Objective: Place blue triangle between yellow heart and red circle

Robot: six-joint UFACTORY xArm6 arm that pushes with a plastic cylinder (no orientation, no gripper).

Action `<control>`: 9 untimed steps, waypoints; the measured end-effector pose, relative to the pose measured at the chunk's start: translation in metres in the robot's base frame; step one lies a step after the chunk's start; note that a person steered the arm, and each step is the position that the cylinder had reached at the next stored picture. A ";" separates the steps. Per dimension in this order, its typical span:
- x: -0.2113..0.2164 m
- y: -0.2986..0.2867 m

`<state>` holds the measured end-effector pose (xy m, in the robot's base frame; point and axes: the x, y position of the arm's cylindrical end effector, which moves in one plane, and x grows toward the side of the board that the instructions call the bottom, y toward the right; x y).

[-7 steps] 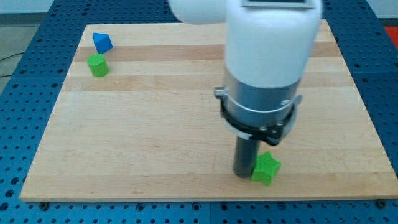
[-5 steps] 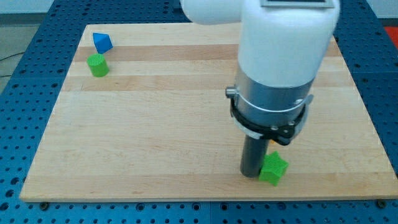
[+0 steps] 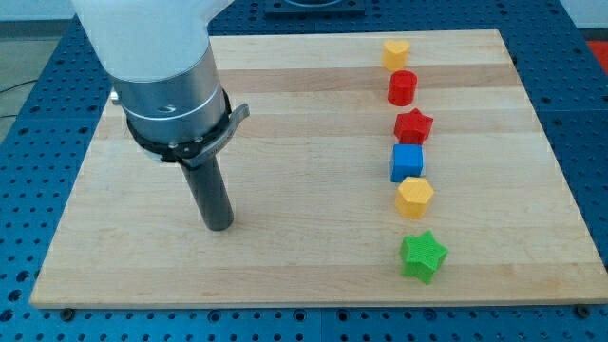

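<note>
My tip point(image 3: 218, 226) rests on the wooden board point(image 3: 285, 256), left of the middle, with no block touching it. The yellow heart point(image 3: 396, 52) sits at the view's top right, with the red circle point(image 3: 403, 87) just below it; only a narrow gap separates them. The blue triangle does not show; the arm's white and grey body point(image 3: 161, 66) covers the board's top left corner, where it stood in the earlier frames. My tip is far to the left of the yellow heart and red circle.
Below the red circle runs a column of blocks: a red star point(image 3: 413, 126), a blue cube point(image 3: 407, 162), a yellow hexagon point(image 3: 414, 197) and a green star point(image 3: 422, 256). A blue perforated table point(image 3: 589, 171) surrounds the board.
The arm has swung from beside the green star at the bottom right to the board's left. The column of blocks on the right is now uncovered; the blue triangle and a green block are now hidden.
</note>
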<state>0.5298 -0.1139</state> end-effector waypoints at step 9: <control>-0.197 -0.169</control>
<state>0.3329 -0.2829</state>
